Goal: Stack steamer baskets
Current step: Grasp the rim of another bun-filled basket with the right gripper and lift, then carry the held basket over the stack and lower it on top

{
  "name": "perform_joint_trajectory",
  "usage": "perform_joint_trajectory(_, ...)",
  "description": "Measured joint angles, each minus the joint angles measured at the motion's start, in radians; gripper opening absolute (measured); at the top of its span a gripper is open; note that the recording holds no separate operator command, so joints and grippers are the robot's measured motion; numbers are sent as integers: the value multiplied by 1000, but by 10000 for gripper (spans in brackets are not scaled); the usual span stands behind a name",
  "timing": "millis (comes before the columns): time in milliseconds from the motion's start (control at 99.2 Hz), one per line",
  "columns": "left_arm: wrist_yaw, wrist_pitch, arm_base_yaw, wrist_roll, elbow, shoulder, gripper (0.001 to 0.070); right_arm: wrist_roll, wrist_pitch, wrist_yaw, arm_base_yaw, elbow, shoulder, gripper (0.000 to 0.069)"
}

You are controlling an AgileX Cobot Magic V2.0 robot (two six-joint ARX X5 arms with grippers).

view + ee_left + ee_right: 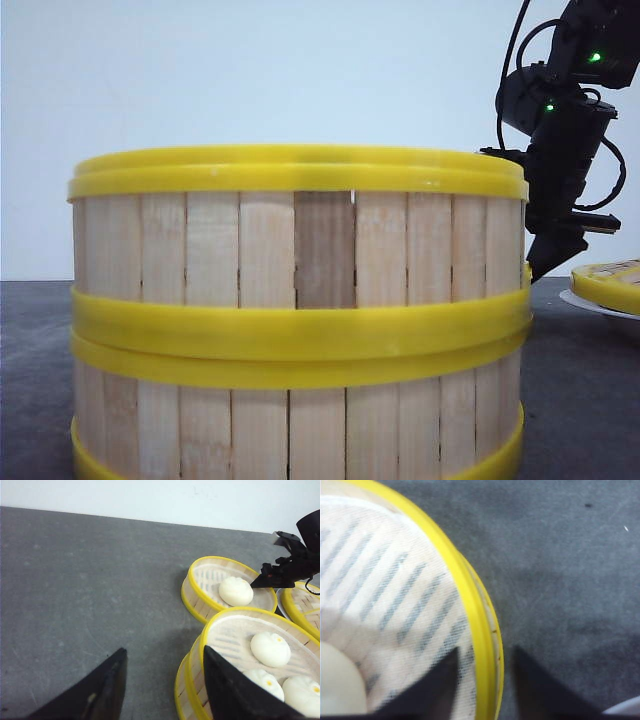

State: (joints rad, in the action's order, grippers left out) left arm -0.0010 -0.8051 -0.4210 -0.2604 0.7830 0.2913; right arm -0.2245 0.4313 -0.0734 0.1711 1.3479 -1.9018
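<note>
Two steamer baskets stand stacked close to the front camera, the upper basket [300, 235] on the lower basket [300, 430]. In the left wrist view the upper basket [235, 630] holds white buns [270, 649]. My left gripper [164, 650] is open, held back away from this stack. A third steamer basket [210, 580] with one bun [236, 591] sits farther off. My right gripper [485, 650] is open astride its yellow rim [482, 630], one finger inside over the cloth liner and one outside.
A flat slatted lid [612, 283] with a yellow rim lies on a white plate [595, 303] at the right, just beyond the right arm [560, 130]. The table [90, 580] is dark grey. A pale wall stands behind it.
</note>
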Motion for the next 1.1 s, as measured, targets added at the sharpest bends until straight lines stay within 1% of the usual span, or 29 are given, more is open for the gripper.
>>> perform_joint_trajectory(71, 0, 0, 0, -6, 0, 0, 285, -13, -7, 13, 0, 0, -2, 54)
perform_joint_trajectory(131, 0, 0, 0, -7, 0, 0, 285, -18, -11, 22, 5, 0, -2, 31)
perform_joint_trajectory(383, 0, 0, 0, -14, 0, 0, 285, -47, 2, 19, 5, 26, -8, 28)
perform_joint_trajectory(474, 0, 0, 0, -14, 0, 0, 285, -53, 14, -5, -2, 50, -3, 28)
perform_joint_trajectory(585, 0, 0, 0, -14, 0, 0, 285, -55, 39, -29, -10, 65, 40, 28)
perform_joint_trajectory(675, 0, -7, 0, -14, 0, 0, 285, -47, 76, -52, -17, 76, 111, 28)
perform_joint_trajectory(817, 0, -30, 0, -14, 0, 0, 285, 11, 145, -93, -22, 97, 259, 28)
perform_joint_trajectory(907, 0, -32, 0, -14, 0, 0, 285, 60, 217, -149, -16, 99, 349, 27)
perform_joint_trajectory(968, 0, -35, 0, -14, 0, 0, 285, 98, 275, -178, -1, 99, 401, 27)
perform_joint_trajectory(1099, 0, -36, 0, -14, 0, 0, 285, 170, 384, -200, 50, 99, 493, 27)
